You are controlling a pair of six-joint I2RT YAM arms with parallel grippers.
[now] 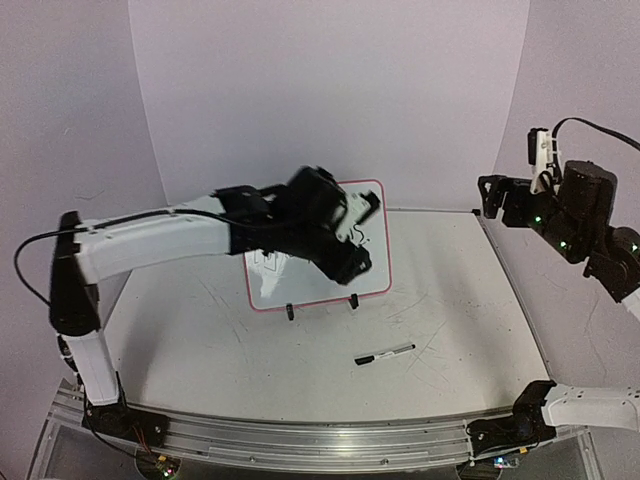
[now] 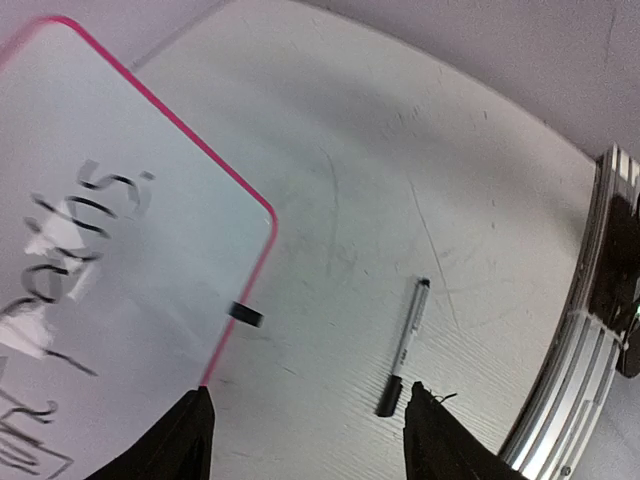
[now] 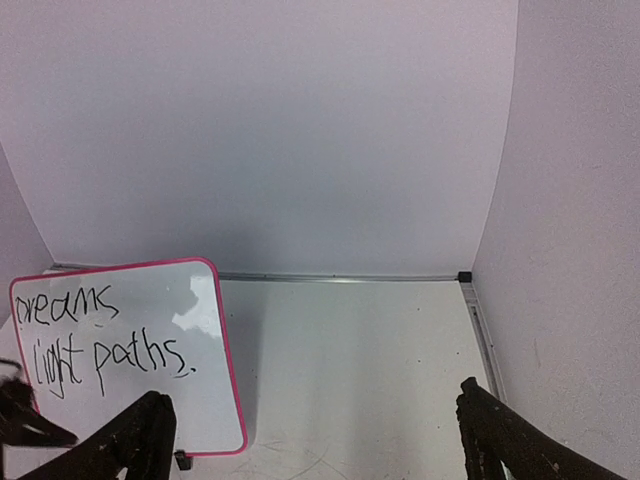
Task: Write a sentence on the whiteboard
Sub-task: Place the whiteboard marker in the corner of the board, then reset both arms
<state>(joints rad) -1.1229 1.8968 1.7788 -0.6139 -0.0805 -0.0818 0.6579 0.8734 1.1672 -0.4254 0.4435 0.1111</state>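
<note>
The whiteboard (image 1: 300,285) stands tilted on the table at mid-back, pink-framed, on two black clip feet (image 1: 290,312). The sentence (image 3: 95,340) on it reads "dreams light paths." in black, in two lines. In the left wrist view the whiteboard (image 2: 120,250) shows the word "paths" (image 2: 70,240). My left gripper (image 1: 362,235) hovers blurred in front of the board's upper right, open (image 2: 310,395) and empty. A black-capped marker (image 1: 384,354) lies flat on the table in front of the board, below the left fingers (image 2: 404,345). My right gripper (image 1: 492,198) hangs high at the right, open (image 3: 312,395) and empty.
A metal rail (image 1: 300,440) runs along the table's near edge, with both arm bases on it. Pale curved walls close the back and sides. A thin metal strip (image 3: 340,278) marks the table's back edge. The whiteboard (image 3: 130,350) stands left of the right gripper.
</note>
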